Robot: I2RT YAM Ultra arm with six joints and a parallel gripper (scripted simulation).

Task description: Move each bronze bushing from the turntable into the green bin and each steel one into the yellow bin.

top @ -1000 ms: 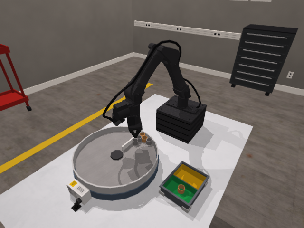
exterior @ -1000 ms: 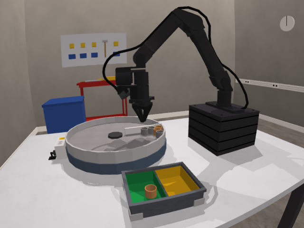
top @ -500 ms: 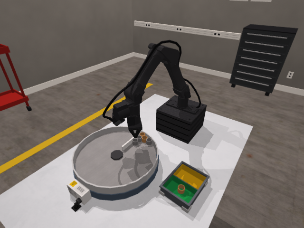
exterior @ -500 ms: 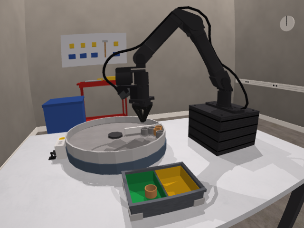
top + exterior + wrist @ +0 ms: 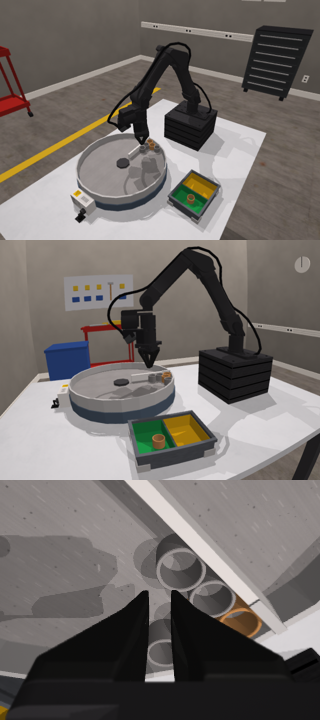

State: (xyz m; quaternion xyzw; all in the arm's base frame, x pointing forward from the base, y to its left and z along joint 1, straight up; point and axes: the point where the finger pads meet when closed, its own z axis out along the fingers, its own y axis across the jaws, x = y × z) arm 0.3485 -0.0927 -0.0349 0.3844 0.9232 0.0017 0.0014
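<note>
The round turntable (image 5: 121,169) holds a cluster of bushings at its far right rim, beside a white bar (image 5: 133,152). Three are steel, one of them (image 5: 142,149) nearest the bar, and two are bronze (image 5: 151,146). My gripper (image 5: 141,142) hangs point-down just above the steel one by the bar, fingers shut with only a thin gap and nothing between them. In the wrist view the gripper (image 5: 160,597) hovers over steel bushings (image 5: 181,570) and a bronze one (image 5: 241,622). One bronze bushing (image 5: 158,441) stands in the green bin (image 5: 148,436). The yellow bin (image 5: 186,429) holds nothing.
The arm's black pedestal (image 5: 190,124) stands right of the turntable. A black hub (image 5: 122,163) sits at the turntable's centre. A white control box (image 5: 83,202) is at its front left. A blue crate (image 5: 67,359) and a red cart stand behind the table.
</note>
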